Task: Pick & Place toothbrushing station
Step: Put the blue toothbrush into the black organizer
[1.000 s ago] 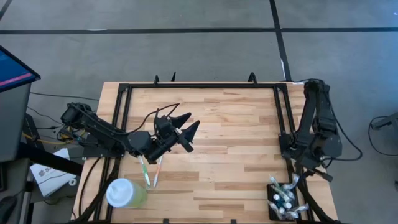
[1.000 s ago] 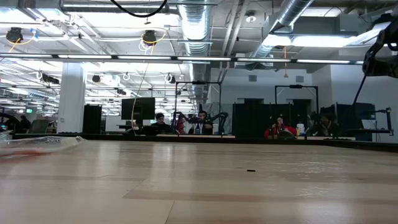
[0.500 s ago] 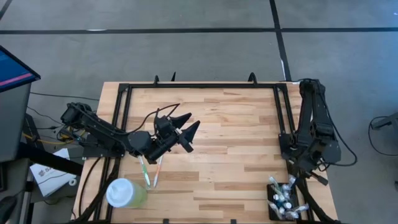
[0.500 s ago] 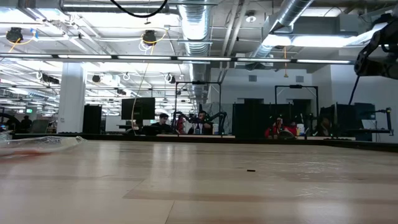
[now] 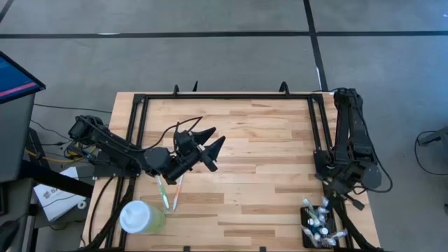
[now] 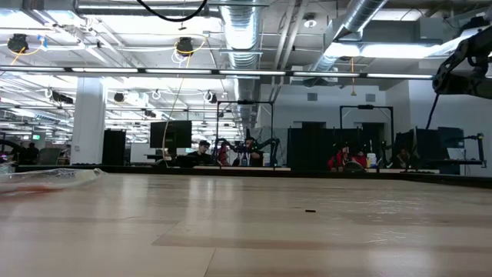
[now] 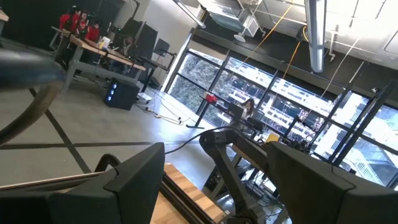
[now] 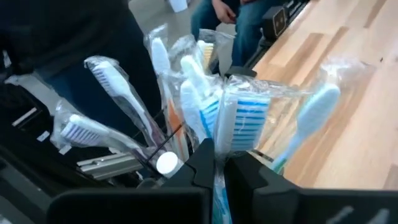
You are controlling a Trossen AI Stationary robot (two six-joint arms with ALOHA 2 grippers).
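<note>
The right tool (image 8: 219, 163), closed, sits at the small black slotted toothbrushing station (image 5: 316, 227), near right on the wooden table (image 5: 266, 154); the left tool (image 5: 208, 141) is partly open, mid-left.

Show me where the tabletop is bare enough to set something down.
Bare: the wooden table from the open left gripper across to the right arm. Crowded: the near-left corner, with two toothbrushes and the pale green cup, and the near-right corner, where the right gripper meets the black toothbrush holder.

Overhead and level views share the table (image 5: 266, 154); wrist views seemingly close.
</note>
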